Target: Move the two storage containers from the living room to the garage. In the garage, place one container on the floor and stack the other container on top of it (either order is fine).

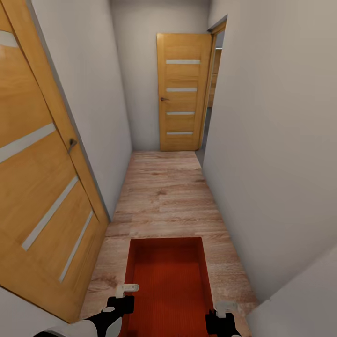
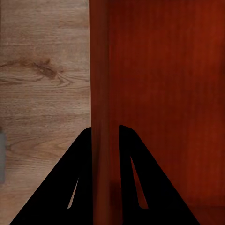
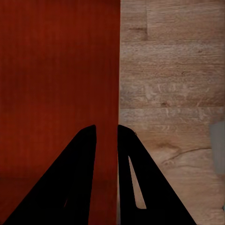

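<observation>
Head view: the robot stands in a narrow corridor with a light wood-plank floor (image 1: 164, 187), white walls on both sides, an open wooden door (image 1: 42, 178) swung in along the left wall and a second wooden door (image 1: 182, 91) at the far end beside an opening on the right. One orange-red storage container (image 1: 166, 281) is carried low in front of the trunk, long axis pointing down the corridor. The left gripper (image 1: 125, 292) sits at its left wall and the right gripper (image 1: 223, 311) at its right wall. I judge the task to be mid-transport: this bin is out of the living room but not yet on concrete, and stacking is still to do. Floor room is slim; the container's left edge runs near the open door's lower edge, with more bare planks to its right.

Left wrist view: the left gripper (image 2: 107, 154) is clamped on the container's wall (image 2: 101, 93), one finger each side of the rim, plank floor outside.

Right wrist view: the right gripper (image 3: 107, 154) is likewise closed on the opposite wall (image 3: 117, 70), planks beyond it.
</observation>
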### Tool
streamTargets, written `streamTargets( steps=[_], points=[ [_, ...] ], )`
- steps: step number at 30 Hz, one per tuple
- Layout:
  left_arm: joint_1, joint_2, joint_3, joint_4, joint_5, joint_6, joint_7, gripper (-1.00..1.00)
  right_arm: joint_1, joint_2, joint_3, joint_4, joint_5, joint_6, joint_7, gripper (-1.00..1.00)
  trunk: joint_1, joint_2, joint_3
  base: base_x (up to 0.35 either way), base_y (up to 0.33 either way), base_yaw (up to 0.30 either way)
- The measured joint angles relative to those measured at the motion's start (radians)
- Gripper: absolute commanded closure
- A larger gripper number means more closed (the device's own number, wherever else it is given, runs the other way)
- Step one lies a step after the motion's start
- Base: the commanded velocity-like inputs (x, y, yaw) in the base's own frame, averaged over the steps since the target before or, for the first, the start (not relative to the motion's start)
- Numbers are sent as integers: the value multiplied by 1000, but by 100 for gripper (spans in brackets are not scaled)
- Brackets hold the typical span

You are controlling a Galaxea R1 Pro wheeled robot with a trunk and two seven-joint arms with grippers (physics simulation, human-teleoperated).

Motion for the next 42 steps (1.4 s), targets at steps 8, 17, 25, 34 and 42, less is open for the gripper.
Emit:
streamTargets(
  steps=[8,17,25,34,42],
  points=[
    [0,1,0,-1,-1,2,0,100,0,1,0,1,-1,0,0,100,0,0,0,263,0,0],
    [0,2,-1,-1,-1,3,-1,100,0,2,0,1,-1,0,-2,100,0,0,0,305,0,0],
    [0,-1,0,-1,-2,3,2,100,0,-1,0,3,-2,0,1,100,0,0,0,275,0,0],
    [0,-2,0,-1,-2,4,3,100,0,-2,0,2,-3,0,2,100,0,0,0,328,0,0],
    [0,-2,-1,-1,-2,4,3,100,0,-2,0,2,-3,0,2,100,0,0,0,330,0,0]
  ],
)
